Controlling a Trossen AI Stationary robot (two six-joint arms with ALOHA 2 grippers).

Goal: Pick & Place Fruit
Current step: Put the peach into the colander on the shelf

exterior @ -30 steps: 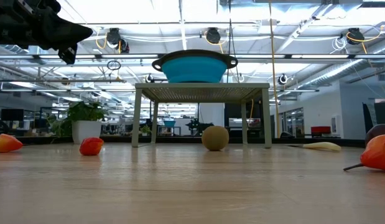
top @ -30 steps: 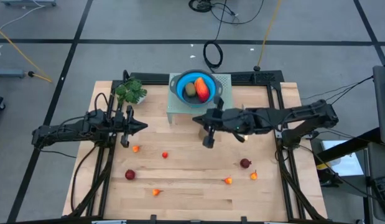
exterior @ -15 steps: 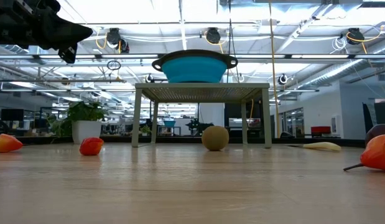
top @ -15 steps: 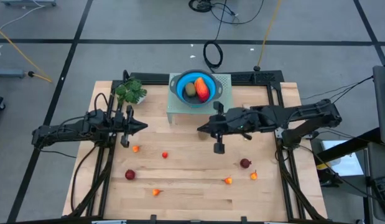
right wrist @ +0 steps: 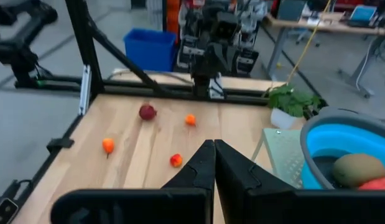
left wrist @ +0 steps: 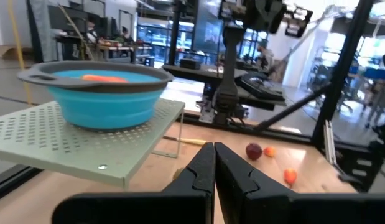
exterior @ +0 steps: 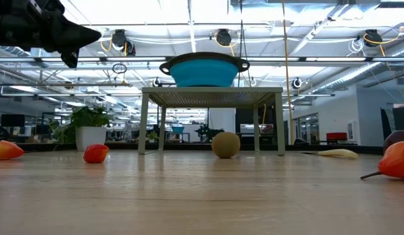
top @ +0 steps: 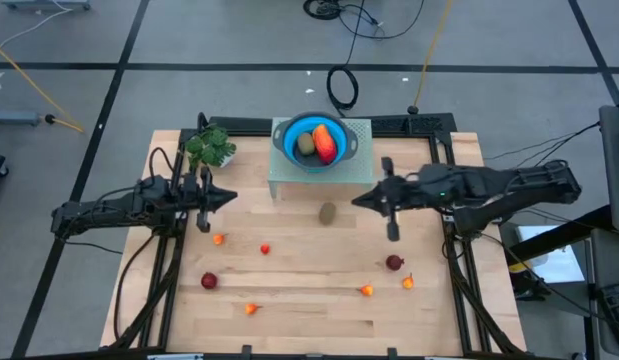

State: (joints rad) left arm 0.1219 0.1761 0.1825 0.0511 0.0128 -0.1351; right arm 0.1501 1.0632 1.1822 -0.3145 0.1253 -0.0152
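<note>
Since the earlier frames the right arm has swung away toward the table's right side, uncovering a brown kiwi [top: 328, 212] on the wood just in front of the perforated stand [top: 285, 172]. The right gripper [top: 357, 200] hovers above the table with its fingers pressed together, holding nothing. The left gripper [top: 232, 199], fingers likewise together and empty, waits over the left side near the green leafy bunch [top: 210, 148]. The blue bowl [top: 289, 148] on the stand holds a second kiwi [top: 306, 144] and a longer orange-red piece [top: 325, 145]. Two dark red round fruits [top: 208, 281] [top: 394, 263] and several tiny orange-red ones [top: 218, 239] lie scattered well apart across the front of the table.
</note>
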